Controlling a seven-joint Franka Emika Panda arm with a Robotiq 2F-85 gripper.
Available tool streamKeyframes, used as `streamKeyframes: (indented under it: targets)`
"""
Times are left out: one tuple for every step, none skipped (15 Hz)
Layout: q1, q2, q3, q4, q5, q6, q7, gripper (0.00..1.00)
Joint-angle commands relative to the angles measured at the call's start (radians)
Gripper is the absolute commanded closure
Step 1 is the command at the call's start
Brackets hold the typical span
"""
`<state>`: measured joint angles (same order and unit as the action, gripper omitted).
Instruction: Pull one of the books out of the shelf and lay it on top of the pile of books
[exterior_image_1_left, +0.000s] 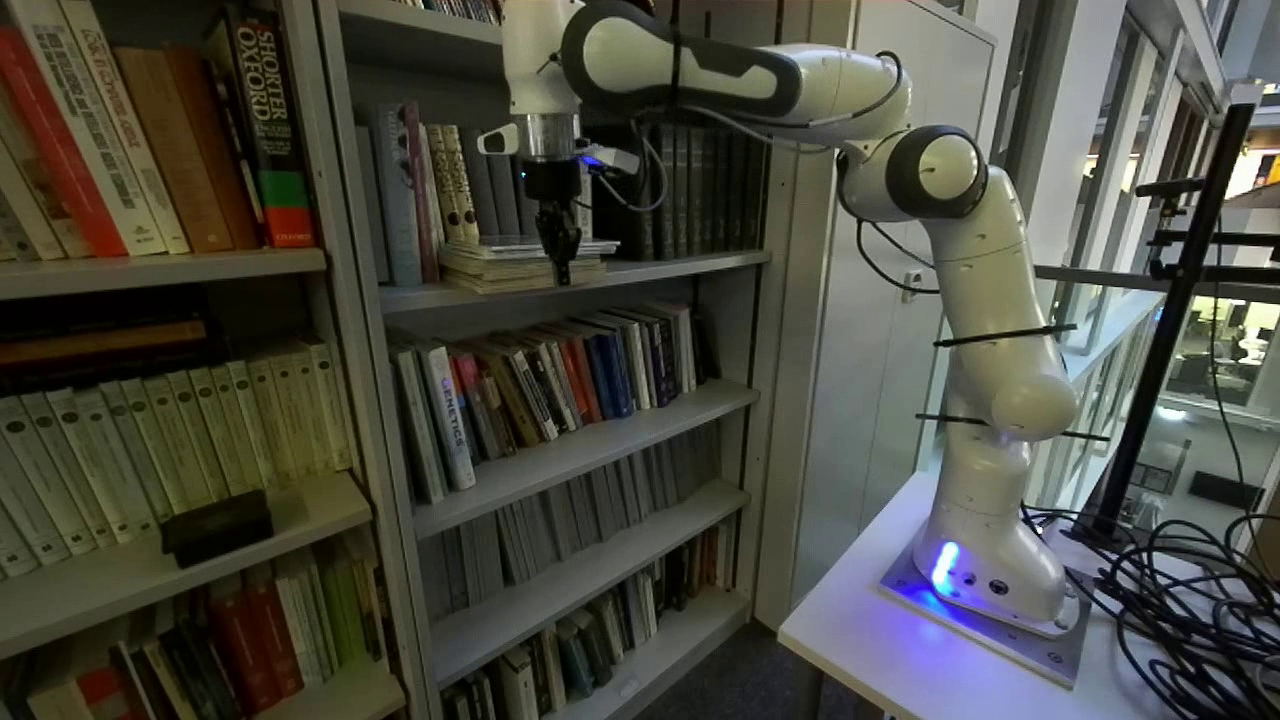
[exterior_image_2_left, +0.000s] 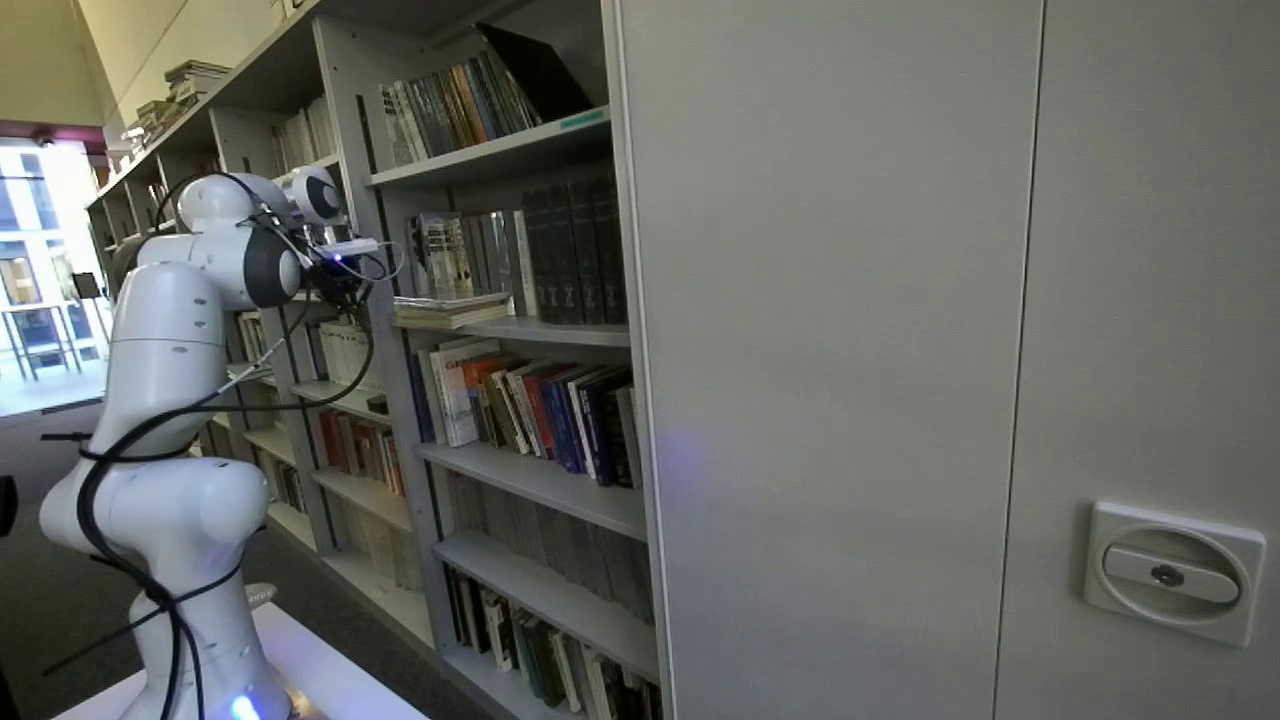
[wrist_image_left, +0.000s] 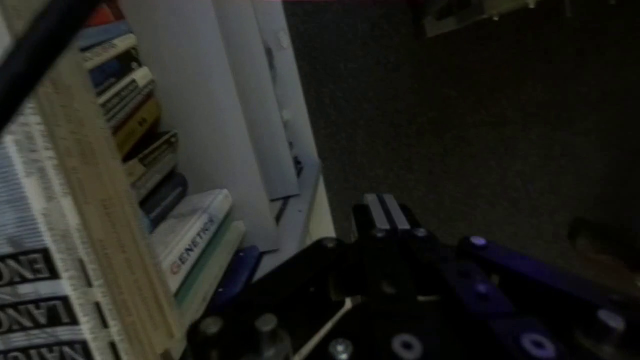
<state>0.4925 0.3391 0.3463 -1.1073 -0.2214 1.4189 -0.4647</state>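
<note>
"Where's your black two-fingered claw (exterior_image_1_left: 563, 276)?"

"In an exterior view, before the flat pile of pale books (exterior_image_1_left: 490, 268) on the tall grey metal bookcase (exterior_image_1_left: 690, 267)."

"In an exterior view, a thin greyish book (exterior_image_2_left: 465, 302) tops the pile; yours?"

"Can't tell. In the wrist view, your silver-padded fingertips (wrist_image_left: 376, 214) press together, empty; the pile lies left of them, long edges slanting, so likely reach that way."

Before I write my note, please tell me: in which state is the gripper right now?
Gripper: closed, holding nothing.
</note>
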Motion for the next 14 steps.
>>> streamKeyframes:
  targets:
    - [-0.044,-0.058,0.015,-0.016,0.209,-0.095,0.051,1.0]
    - [-0.05,-0.072,0.007,-0.028,0.262,-0.118,0.091,1.0]
    - [-0.056,-0.092,-0.004,-0.048,0.298,-0.136,0.142,1.0]
    - [-0.068,-0.112,-0.011,-0.069,0.336,-0.142,0.183,1.0]
    - [-0.078,-0.125,-0.018,-0.085,0.371,-0.141,0.213,1.0]
    - [-0.09,-0.142,-0.024,-0.109,0.4,-0.121,0.235,1.0]
    - [-0.105,-0.157,-0.026,-0.136,0.438,-0.082,0.228,1.0]
    - [-0.068,-0.084,-0.017,-0.04,0.37,-0.126,0.209,0.74]
    - [-0.074,-0.089,-0.017,-0.046,0.377,-0.124,0.21,0.98]
    - [-0.073,-0.087,-0.017,-0.046,0.376,-0.124,0.21,0.9]
    - [-0.072,-0.085,-0.017,-0.046,0.376,-0.124,0.21,0.83]
    - [-0.071,-0.083,-0.017,-0.046,0.376,-0.124,0.21,0.76]
    - [-0.067,-0.081,-0.017,-0.046,0.375,-0.124,0.21,0.74]
    - [-0.065,-0.08,-0.017,-0.046,0.375,-0.124,0.21,0.74]
